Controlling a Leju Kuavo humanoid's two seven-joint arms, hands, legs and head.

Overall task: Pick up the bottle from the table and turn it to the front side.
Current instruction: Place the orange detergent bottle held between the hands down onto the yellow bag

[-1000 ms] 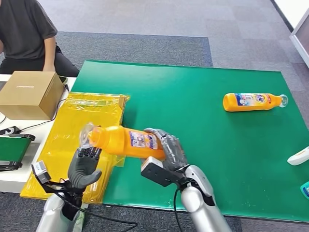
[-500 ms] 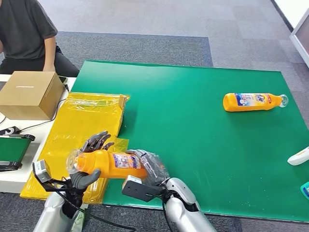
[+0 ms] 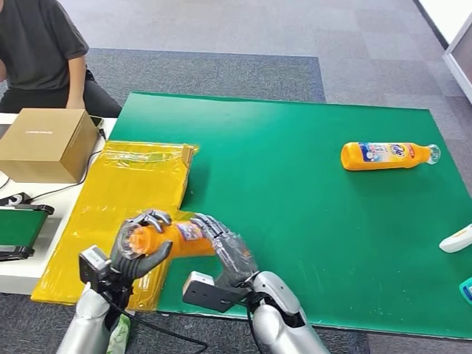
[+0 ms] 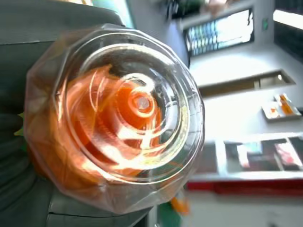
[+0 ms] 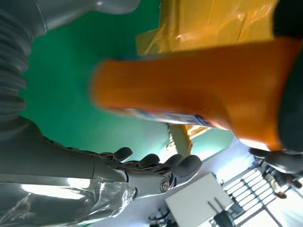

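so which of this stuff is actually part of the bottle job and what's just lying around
Part of the job:
held orange bottle
left hand, gripping its cap end
right hand, fingers apart beside it

Lying about:
second orange bottle
yellow plastic bag
cardboard box

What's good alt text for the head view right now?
Above the near edge of a green table, the robot's left hand grips the cap end of an orange bottle, while its right hand lies spread along the bottle's base end. A second orange bottle lies on its side far right; yellow plastic bags and a cardboard box sit left.
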